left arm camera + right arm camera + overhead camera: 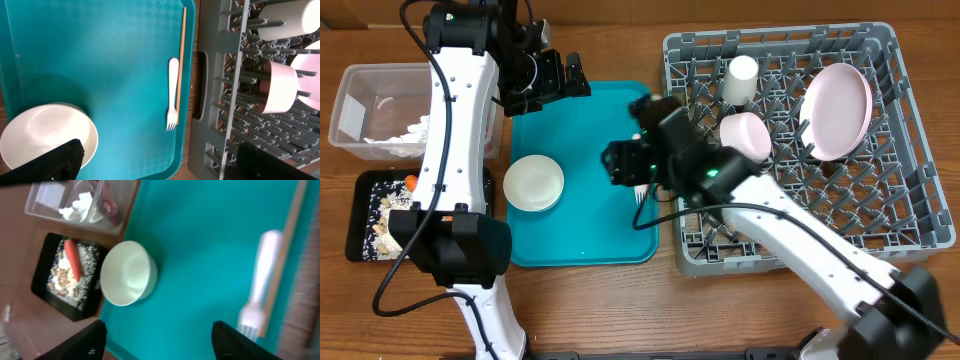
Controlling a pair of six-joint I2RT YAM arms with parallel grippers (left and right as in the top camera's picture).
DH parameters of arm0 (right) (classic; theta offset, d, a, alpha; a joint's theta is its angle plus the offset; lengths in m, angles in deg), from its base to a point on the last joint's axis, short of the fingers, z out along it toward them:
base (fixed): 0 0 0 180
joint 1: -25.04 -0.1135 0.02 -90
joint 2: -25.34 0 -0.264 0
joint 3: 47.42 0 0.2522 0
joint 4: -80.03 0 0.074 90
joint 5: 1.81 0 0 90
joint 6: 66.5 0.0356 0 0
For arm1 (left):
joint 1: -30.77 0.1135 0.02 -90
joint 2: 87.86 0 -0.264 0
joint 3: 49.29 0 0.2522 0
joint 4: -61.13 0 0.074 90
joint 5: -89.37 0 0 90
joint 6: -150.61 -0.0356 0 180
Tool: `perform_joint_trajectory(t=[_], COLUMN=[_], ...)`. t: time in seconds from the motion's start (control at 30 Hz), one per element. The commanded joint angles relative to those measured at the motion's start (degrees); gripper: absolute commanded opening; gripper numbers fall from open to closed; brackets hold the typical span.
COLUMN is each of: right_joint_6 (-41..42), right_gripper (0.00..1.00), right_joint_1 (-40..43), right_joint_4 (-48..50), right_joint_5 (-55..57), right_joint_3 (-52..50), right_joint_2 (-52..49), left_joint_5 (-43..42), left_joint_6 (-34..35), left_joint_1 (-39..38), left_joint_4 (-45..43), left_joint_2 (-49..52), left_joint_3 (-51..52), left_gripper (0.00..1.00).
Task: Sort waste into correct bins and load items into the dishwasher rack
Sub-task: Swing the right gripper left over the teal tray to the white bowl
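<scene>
A white fork (172, 92) and a thin wooden chopstick (181, 50) lie side by side along the right edge of the teal tray (585, 225). A white bowl (534, 182) sits on the tray's left side. My right gripper (160, 342) hangs open over the tray, with the fork (260, 280) just off its right finger and nothing between the jaws. My left gripper (165, 165) is wide open and holds nothing, above the tray's far end (560, 78). The dishwasher rack (910, 215) holds a cup (740, 78), a pink bowl (747, 135) and a plate (837, 110).
A clear tub (360, 95) at the far left holds a crumpled napkin (77, 205) and a red wrapper (107, 207). In front of it, a black tray (42, 282) holds a carrot (73, 259) and food scraps. The rack's wall stands right beside the teal tray.
</scene>
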Motion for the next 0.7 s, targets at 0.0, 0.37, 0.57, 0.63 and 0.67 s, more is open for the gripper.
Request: perform_joint_trajectory(t=[0.0,0.37,0.57,0.63,0.67], right_joint_6=[7.1,22.8,25.6,25.5,25.5], right_gripper=[0.71,0.66,0.64,0.64,0.64], right_joint_1=[-4.1,-10.9,-12.3,-12.6,-12.7], right_joint_4=[5.9,17.7,20.1,20.3,20.4], right_joint_5=[-3.3,-0.9,2.4,4.5,5.2], right_joint_3=[-1.3,-1.4,-1.4,-1.4,-1.4], right_joint_2=[-5.0,-15.9,-19.4,-20.5,-21.0], left_joint_5=[0.0,0.0,0.0,0.0,0.0], left_joint_6=[-0.5,-0.5,-0.5,-0.5,-0.5], left_joint_1=[-0.3,-0.3,-0.3,-0.3,-0.3], left_joint_4=[-0.2,-0.2,-0.2,-0.2,-0.2], left_joint_2=[-1.8,-1.8,-1.8,-1.8,-1.8], left_joint_3=[-1.3,-1.3,-1.3,-1.3,-1.3], left_gripper=[1.0,1.0,1.0,1.0,1.0])
